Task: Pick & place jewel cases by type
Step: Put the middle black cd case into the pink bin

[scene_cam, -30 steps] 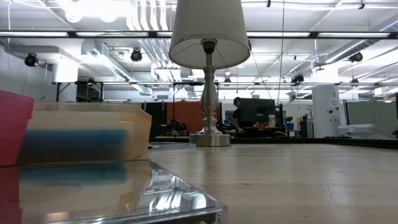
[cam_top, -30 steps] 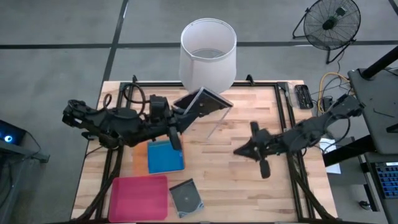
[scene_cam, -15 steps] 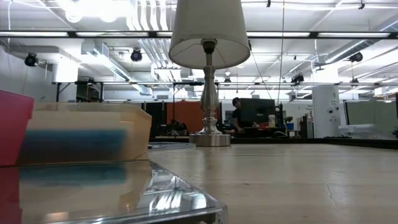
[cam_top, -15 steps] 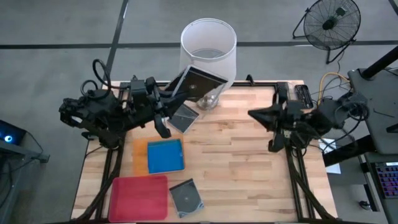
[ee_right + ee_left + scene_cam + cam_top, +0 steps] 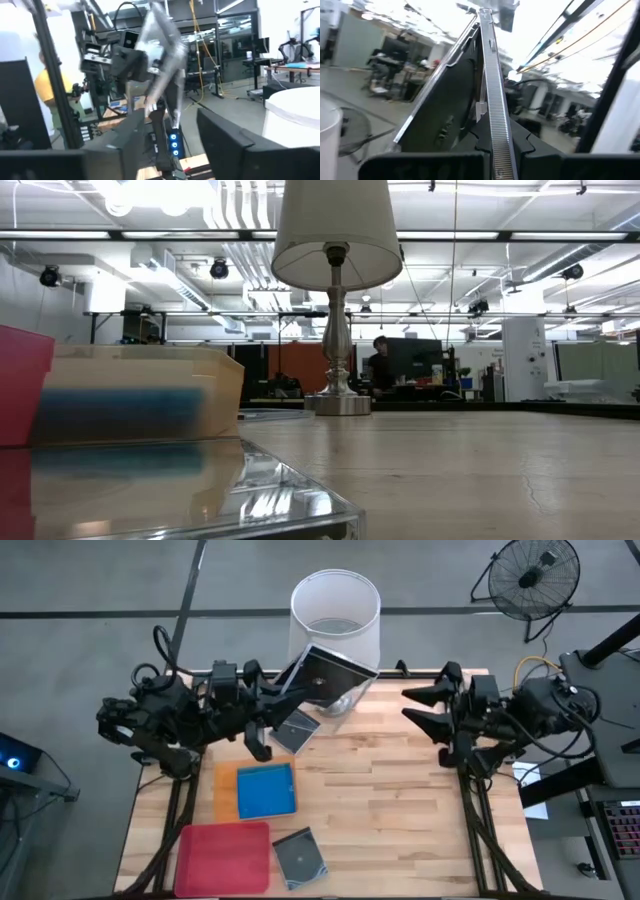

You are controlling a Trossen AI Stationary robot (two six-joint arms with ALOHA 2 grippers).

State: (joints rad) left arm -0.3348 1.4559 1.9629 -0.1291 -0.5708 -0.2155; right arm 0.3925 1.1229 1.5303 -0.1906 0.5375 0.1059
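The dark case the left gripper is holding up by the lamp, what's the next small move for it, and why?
Probably hold it up toward the right gripper for a handover. The left gripper is shut on the dark case, lifted beside the lamp, while a blue case already sits on the orange tray, so dark ones likely go elsewhere. The right gripper waits open at the right edge.

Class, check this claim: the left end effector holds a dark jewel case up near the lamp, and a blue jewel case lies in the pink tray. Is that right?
Not quite. The high view shows the blue jewel case lying in the orange tray, not the pink tray. The left end effector does hold a dark jewel case up near the lamp.
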